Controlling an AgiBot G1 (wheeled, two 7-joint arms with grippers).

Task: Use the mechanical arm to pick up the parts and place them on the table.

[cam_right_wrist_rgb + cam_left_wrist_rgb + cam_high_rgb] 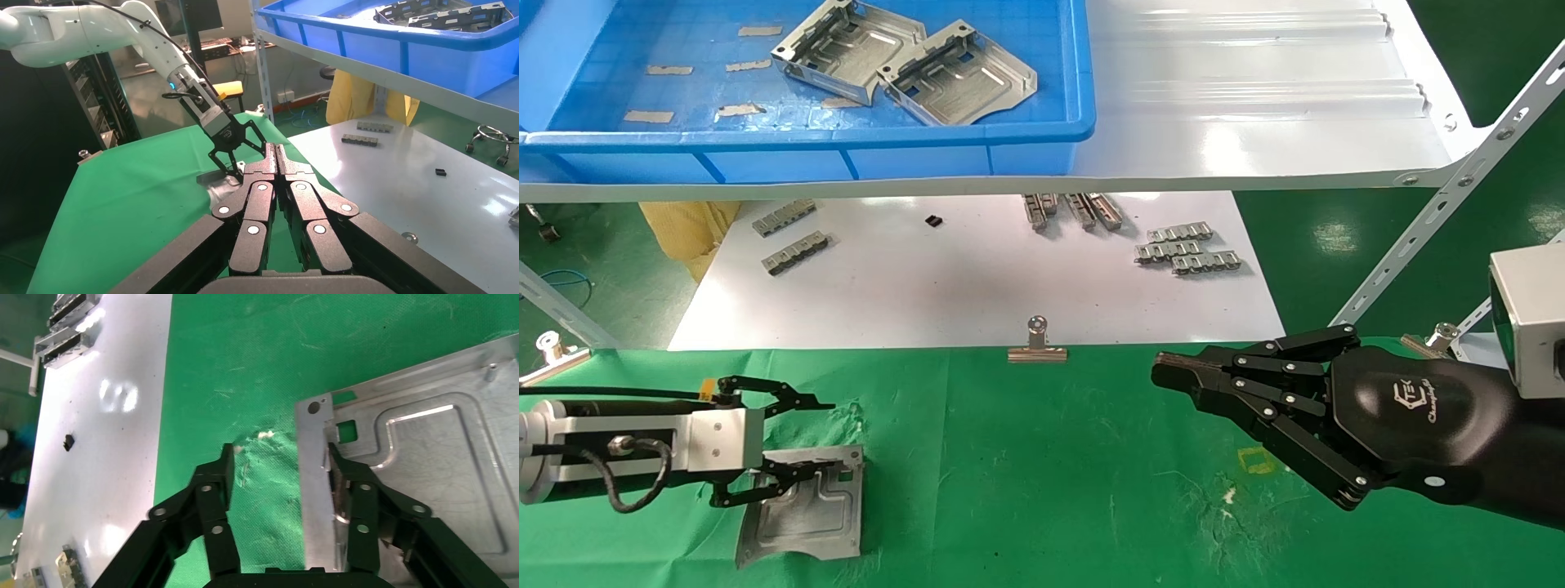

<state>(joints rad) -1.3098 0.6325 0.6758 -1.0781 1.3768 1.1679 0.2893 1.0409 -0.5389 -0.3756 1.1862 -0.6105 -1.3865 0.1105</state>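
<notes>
Sheet metal is what matters here: a shiny silver stamped plate with embossed rectangular relief [801,510] lies flat on the wrinkled bright green cloth table [1042,490], near the robot's left side. Its upturned side wall sits between the spread jaws of the left gripper [801,437], a slim black linkage claw on a silver block. In the left wrist view one finger [361,496] touches the inside of that wall while the other finger [211,484] stands apart over bare cloth, so the jaws are open and grip nothing. Lying flat with nothing clamping it, the plate looks delivered, and the wide jaws suggest a release rather than a grasp, though the pictures alone cannot settle which.

Across the table hovers the right gripper [1197,380], a black multi-jointed hand with silver rivets and a glossy logo palm. Its fingers [275,184] are pressed together side by side, closed on nothing, held high over the cloth and well apart from the plate, probably waiting out of the way.

Two more silver stamped plates [903,65] rest overlapping in the blue plastic bin [805,155] on the glossy white shelf [1254,106], so work likely remains. Below it, small silver linked clips [1185,249] lie on a white board [977,286], whose edge a silver binder clip [1037,343] pins.
</notes>
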